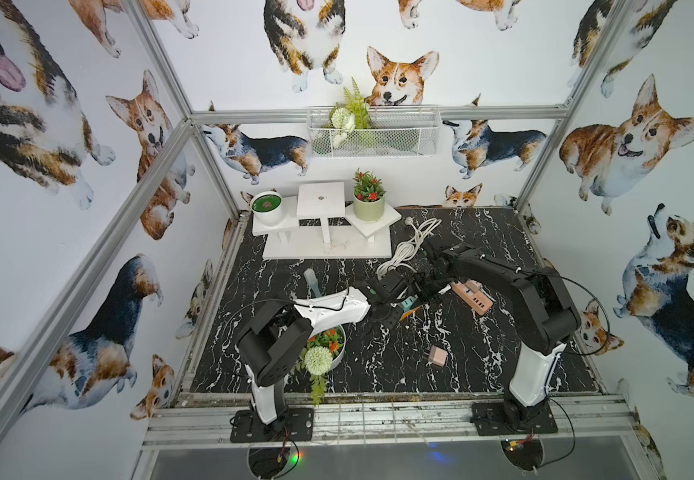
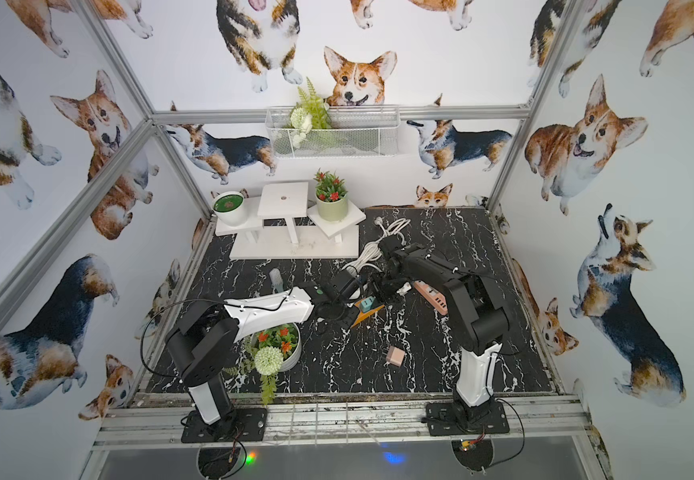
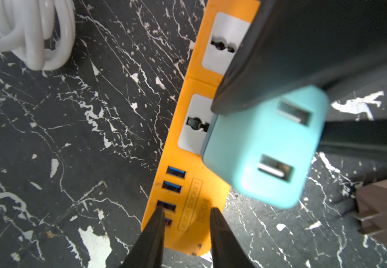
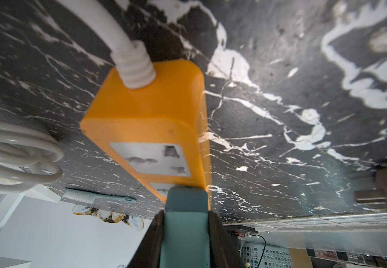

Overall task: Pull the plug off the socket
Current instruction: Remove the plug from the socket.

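An orange socket strip (image 3: 183,232) (image 4: 146,116) lies on the black marble table, partly hidden under both grippers in a top view (image 1: 415,311). A teal plug (image 3: 264,148) (image 4: 185,232) stands over the strip's second outlet, its two slots facing up. Its prongs are hidden, so I cannot tell whether they sit in the outlet. My right gripper (image 4: 186,212) (image 1: 420,291) is shut on the plug's sides. My left gripper (image 3: 187,208) (image 1: 393,316) hangs over the strip's USB end, jaws slightly apart. One fingertip (image 3: 160,215) overlaps the USB ports.
A coiled white cord (image 1: 411,245) runs from the strip toward the back. A pink power strip (image 1: 474,297) lies right of the grippers, a loose pink plug (image 1: 438,356) nearer the front. A flower bowl (image 1: 328,349), a brush (image 1: 312,280) and a white plant stand (image 1: 324,245) are on the left and back.
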You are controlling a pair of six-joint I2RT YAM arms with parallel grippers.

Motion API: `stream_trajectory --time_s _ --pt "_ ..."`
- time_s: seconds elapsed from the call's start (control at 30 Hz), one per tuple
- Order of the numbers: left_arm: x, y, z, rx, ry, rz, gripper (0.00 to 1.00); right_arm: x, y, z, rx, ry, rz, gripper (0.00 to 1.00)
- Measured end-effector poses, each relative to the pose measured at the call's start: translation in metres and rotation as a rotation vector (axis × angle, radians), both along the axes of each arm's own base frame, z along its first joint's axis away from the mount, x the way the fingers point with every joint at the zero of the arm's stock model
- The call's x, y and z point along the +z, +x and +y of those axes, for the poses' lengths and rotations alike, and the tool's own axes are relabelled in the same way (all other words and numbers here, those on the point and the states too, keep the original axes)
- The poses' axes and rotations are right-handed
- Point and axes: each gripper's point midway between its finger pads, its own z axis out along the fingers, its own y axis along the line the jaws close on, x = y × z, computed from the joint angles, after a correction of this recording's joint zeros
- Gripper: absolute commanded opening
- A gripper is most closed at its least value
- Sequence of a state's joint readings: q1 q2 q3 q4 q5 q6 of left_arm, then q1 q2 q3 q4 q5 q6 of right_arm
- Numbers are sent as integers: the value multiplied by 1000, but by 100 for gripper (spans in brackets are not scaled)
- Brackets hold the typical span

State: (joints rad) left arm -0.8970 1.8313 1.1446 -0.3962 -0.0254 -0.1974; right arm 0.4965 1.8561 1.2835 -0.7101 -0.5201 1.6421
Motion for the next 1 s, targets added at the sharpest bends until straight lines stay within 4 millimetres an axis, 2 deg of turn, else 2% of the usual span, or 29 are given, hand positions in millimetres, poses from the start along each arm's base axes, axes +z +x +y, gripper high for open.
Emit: stream_trajectory --time_s 0.27,0.4,0.47,0.6,0.8,1.0 --pt "1 8 -5 9 -14 -35 34 4 4 -2 -80 4 -9 0" --pt "2 19 -12 43 -43 -68 34 26 12 1 -41 -14 -44 0" --pt "2 24 -13 62 -51 -79 34 29 10 5 -19 -10 -48 0" --pt "2 25 -13 59 -49 -86 33 23 8 4 -4 -7 -43 0" --pt "3 25 -12 58 -53 -94 34 28 7 -2 14 5 -44 0" --pt "7 23 -13 41 -66 -100 39 43 10 -10 9 30 -81 0"
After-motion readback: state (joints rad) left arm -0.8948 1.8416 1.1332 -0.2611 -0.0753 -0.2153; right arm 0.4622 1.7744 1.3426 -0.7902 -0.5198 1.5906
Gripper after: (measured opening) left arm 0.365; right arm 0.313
